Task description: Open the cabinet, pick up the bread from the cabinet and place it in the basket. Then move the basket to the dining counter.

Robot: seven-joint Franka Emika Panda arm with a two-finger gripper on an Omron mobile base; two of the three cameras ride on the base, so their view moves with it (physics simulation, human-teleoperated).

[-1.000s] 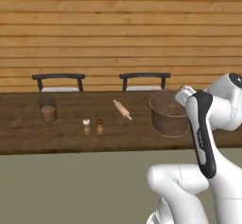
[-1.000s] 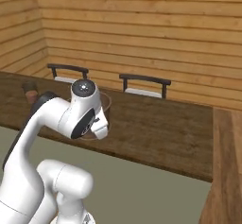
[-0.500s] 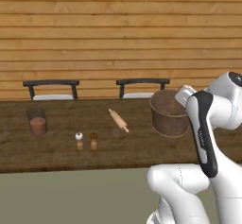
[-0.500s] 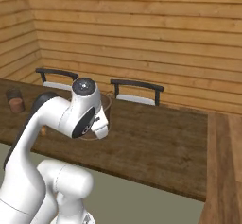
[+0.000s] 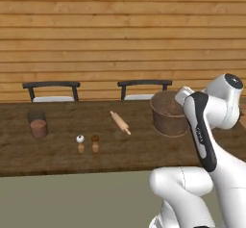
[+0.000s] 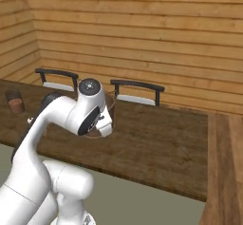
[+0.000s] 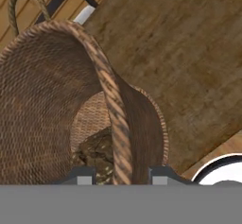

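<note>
Counter, dining (image 5: 62, 147), one: long dark wood top running the width of the room, its near edge facing the robot and its far edge against two dark chairs (image 5: 51, 90) set before a plank wall. Basket (image 5: 168, 114), one: round, brown, woven, held up at the right end of the counter in the left base view; whether its bottom touches the wood cannot be told from there. Gripper (image 7: 120, 173), one: the hand view looks down along it, the two dark fingertips (image 7: 81, 175) standing on either side of the basket's rope-like rim and closed on it, pinching the wall. Bread (image 7: 97, 152), one dark lump, lies on the basket's floor, seen through the mouth in the hand view alone; the base views show just the basket's walls. Rolling pin (image 5: 120, 122), one, lies slantwise just left of the basket, apart from it. Clear cup (image 5: 37, 123) with brown contents, one, stands far left. Shakers (image 5: 88, 144), two, small, one white-topped and one brown-topped, stand side by side near the front edge. Right base view adds what the left lacks: broad bare wood to the right of the arm, reaching a second counter run at the right edge, while the arm's white body covers most of the basket (image 6: 110, 106).
</note>
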